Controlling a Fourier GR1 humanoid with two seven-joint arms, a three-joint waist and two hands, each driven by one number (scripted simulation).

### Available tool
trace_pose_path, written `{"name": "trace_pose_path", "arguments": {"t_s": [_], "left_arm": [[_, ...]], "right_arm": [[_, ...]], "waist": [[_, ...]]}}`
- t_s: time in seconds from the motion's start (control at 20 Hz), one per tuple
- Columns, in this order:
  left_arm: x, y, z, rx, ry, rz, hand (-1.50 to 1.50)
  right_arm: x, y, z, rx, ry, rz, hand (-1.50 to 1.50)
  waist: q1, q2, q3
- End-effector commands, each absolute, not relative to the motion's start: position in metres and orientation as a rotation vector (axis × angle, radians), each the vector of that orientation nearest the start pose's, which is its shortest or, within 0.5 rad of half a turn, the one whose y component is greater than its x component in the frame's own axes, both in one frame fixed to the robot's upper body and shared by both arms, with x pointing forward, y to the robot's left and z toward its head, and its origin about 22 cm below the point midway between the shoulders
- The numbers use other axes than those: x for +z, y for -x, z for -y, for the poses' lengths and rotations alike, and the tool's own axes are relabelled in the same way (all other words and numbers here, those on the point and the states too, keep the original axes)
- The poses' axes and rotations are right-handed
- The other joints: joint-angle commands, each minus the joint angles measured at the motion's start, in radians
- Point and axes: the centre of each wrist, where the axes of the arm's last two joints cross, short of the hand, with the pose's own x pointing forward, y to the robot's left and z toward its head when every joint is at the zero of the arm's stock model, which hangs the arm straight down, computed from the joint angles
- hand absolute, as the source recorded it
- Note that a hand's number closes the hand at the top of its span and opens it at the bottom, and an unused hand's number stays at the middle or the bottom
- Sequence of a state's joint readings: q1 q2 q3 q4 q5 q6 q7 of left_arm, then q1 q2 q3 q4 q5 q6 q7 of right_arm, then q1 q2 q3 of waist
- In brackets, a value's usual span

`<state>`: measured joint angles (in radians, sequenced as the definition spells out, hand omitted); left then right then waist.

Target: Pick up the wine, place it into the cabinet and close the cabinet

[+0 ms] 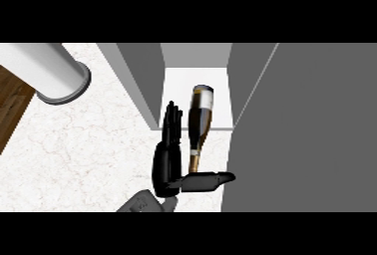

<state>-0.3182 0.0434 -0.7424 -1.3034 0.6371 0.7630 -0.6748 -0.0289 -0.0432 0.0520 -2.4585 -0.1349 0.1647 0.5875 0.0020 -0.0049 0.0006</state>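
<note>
The wine bottle (199,119) is dark with a gold-banded neck. It lies on its side, its base inside the open cabinet (217,74) and its neck pointing back out over the counter. My left hand (167,164) is right beside the bottle's left side. Its fingers (173,119) stretch straight along the bottle into the cabinet mouth. Its thumb (210,179) sticks out to the right just below the neck's tip. The hand is open, not curled round the bottle. My right hand does not show.
The cabinet's grey door (302,129) stands open and fills the right side. Its grey left wall (140,79) borders the opening. A white cylinder (48,69) stands at the upper left on the marble counter (81,149), with a wooden surface (11,104) at the far left.
</note>
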Motion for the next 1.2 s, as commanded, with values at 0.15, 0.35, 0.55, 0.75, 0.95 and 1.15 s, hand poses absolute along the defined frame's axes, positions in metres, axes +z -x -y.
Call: {"name": "trace_pose_path", "arguments": {"t_s": [0.15,0.35,0.55,0.75,0.95,1.15], "left_arm": [[0.018,-0.203,-0.074,0.233,0.093,1.897,-1.50],[0.015,-0.174,-0.083,0.289,0.150,1.902,-1.50],[0.017,-0.156,-0.105,0.215,0.209,1.905,-1.50],[0.033,-0.138,-0.125,0.174,0.235,1.914,-1.50],[0.041,-0.133,-0.139,0.144,0.277,1.904,-1.50],[0.045,-0.132,-0.161,0.129,0.273,1.923,-1.50]], "right_arm": [[0.205,-0.131,0.214,0.268,-0.253,1.915,-1.50],[0.199,-0.135,0.228,0.275,-0.235,1.914,-1.50],[0.203,-0.135,0.218,0.313,-0.340,1.857,-1.50],[0.201,-0.132,0.219,0.362,-0.374,1.812,1.50],[0.206,-0.135,0.219,0.458,-0.352,1.824,1.50],[0.201,-0.129,0.220,0.481,-0.349,1.832,1.50]], "waist": [[0.001,0.000,0.000],[-0.001,0.002,0.000],[0.001,0.002,-0.001],[0.001,0.001,-0.001],[-0.001,0.002,-0.001],[-0.004,0.002,0.000]]}}
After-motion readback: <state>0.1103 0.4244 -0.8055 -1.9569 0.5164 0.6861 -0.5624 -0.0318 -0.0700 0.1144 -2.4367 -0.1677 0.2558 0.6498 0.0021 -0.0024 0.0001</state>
